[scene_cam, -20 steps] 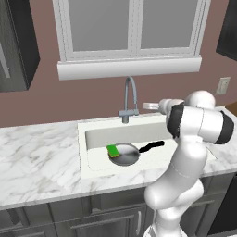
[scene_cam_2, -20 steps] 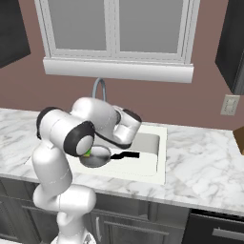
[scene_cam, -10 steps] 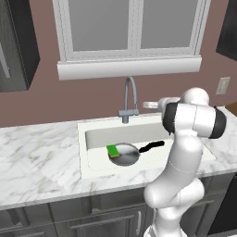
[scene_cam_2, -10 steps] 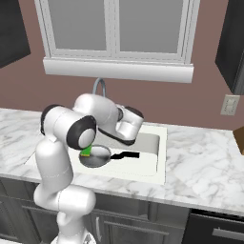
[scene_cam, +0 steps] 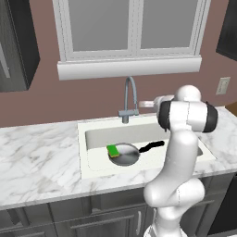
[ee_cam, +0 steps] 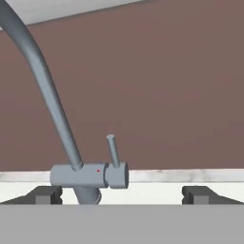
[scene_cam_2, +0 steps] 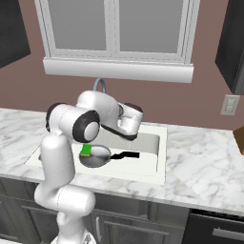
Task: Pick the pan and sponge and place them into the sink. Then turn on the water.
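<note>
1. The claw (ee_cam: 122, 195) is spread wide and grasps nothing, facing the faucet (ee_cam: 88, 175); its side lever (ee_cam: 113, 150) stands just above, so a low or off-line push could miss it or shove the body instead.
2. The sink (scene_cam: 92, 127) holds the pan (scene_cam: 125, 154); the sponge (scene_cam: 112, 150) rests on the pan's rim; no water runs.
</note>
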You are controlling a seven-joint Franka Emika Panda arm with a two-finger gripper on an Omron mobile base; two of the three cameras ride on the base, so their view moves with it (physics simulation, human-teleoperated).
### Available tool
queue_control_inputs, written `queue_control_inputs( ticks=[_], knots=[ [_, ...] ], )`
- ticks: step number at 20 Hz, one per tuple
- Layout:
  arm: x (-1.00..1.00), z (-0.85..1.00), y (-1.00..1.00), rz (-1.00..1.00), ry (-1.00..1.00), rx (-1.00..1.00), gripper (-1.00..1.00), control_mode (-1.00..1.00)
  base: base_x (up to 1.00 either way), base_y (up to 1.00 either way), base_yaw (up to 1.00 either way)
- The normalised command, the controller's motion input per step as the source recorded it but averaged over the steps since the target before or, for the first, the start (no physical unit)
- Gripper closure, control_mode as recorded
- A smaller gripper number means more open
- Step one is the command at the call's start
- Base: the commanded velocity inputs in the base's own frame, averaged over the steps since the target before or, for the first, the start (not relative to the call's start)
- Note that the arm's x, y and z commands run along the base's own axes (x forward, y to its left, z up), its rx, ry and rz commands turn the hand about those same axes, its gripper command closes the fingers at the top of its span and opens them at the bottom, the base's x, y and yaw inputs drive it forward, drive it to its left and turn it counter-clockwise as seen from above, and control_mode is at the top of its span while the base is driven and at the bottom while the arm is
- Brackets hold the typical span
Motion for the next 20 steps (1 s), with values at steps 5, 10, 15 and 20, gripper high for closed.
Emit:
queue_control_inputs(
  ticks=[5, 10, 15, 20],
  knots=[
    [0.27, -0.09, -0.07, 0.07, 0.02, 0.00, -1.00, -1.00, 0.00, 0.00, 0.00],
    [0.27, -0.12, -0.04, 0.06, 0.05, 0.00, -1.00, -1.00, 0.00, 0.00, 0.00],
    [0.28, -0.07, 0.00, 0.06, 0.02, 0.00, -1.00, -1.00, 0.00, 0.00, 0.00],
    [0.26, -0.09, -0.06, 0.05, 0.01, 0.00, -1.00, -1.00, 0.00, 0.00, 0.00]
  ],
)
